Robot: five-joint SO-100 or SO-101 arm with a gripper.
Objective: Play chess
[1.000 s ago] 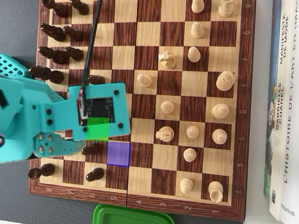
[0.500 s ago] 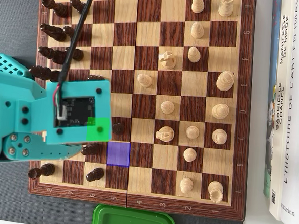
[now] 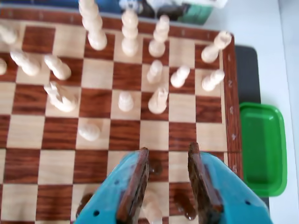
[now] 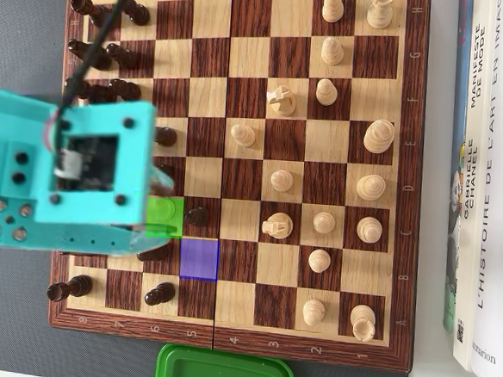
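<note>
The wooden chessboard (image 4: 223,346) carries dark pieces on the left and light ones on the right in the overhead view. My teal arm (image 4: 88,173) hangs over the board's left side, and its fingertips show past the wrist block there. In the wrist view my gripper (image 3: 167,153) is open and holds nothing. A dark pawn (image 3: 155,168) stands on the board just inside the left fingertip, not gripped. Overhead, that pawn (image 4: 198,215) stands alone beside a green-marked square (image 4: 167,215). A purple-marked square (image 4: 199,258) lies just below it.
Another dark pawn (image 3: 182,205) stands low between the fingers, also visible overhead (image 4: 154,252). Light pieces (image 3: 158,100) crowd the board ahead. A green tray (image 4: 226,372) lies off the board's lower edge, and books (image 4: 489,179) lie off its right edge.
The arm has drawn back to the left over the board. The dark pawn beside the green square, covered a second ago, now stands in the open.
</note>
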